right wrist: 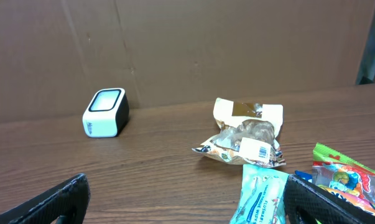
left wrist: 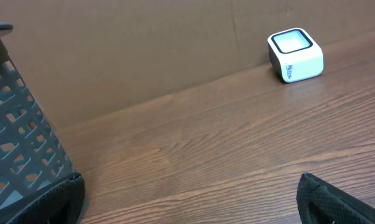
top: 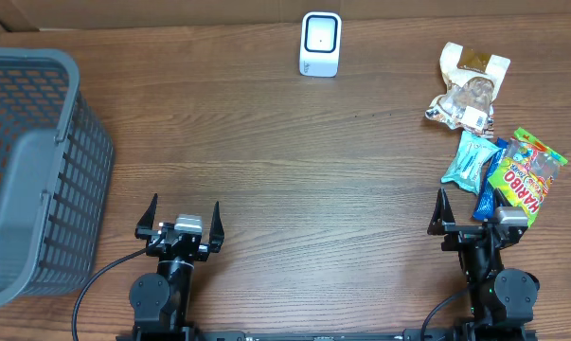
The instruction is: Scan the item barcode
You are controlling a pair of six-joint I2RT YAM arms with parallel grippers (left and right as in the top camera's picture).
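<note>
The white barcode scanner (top: 320, 44) stands at the table's far middle, also visible in the left wrist view (left wrist: 295, 55) and the right wrist view (right wrist: 105, 112). Several packaged items lie at the right: a beige snack bag (top: 468, 90) (right wrist: 246, 135) with a barcode label (right wrist: 257, 148), a teal wipes packet (top: 471, 159) (right wrist: 262, 196) and a Haribo bag (top: 526, 177) (right wrist: 349, 177). My left gripper (top: 184, 210) (left wrist: 190, 199) is open over bare wood near the front edge. My right gripper (top: 476, 213) (right wrist: 187, 199) is open and empty, just short of the wipes packet.
A grey plastic basket (top: 29, 170) (left wrist: 19, 143) fills the left side, close to the left gripper. A blue packet (top: 487, 194) lies partly under the Haribo bag. A brown cardboard wall (right wrist: 237, 43) backs the table.
</note>
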